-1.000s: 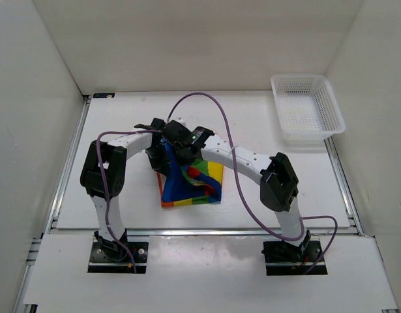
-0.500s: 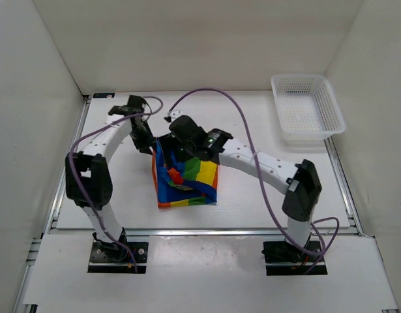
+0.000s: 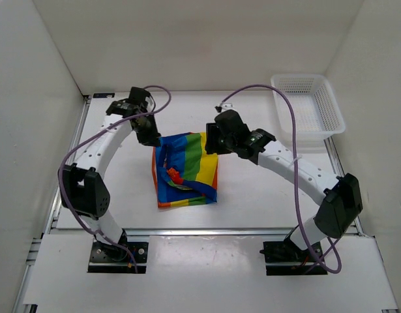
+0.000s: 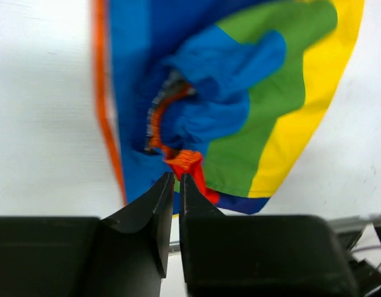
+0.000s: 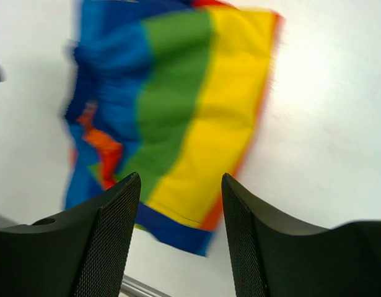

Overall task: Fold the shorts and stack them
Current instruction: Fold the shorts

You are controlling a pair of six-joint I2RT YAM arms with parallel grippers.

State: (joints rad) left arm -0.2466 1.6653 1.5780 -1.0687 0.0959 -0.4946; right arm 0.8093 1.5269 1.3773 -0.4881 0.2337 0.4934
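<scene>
Rainbow-striped shorts lay loosely folded, waistband bunched, at the middle of the tabletop. The left gripper, jaws almost closed on nothing, hung over their far-left corner. The right gripper, jaws spread wide and empty, hung over the far-right corner, probably to flatten the cloth.

A white plastic mesh basket stands upright at two o'clock on the white table. White walls enclose the table on three sides.
</scene>
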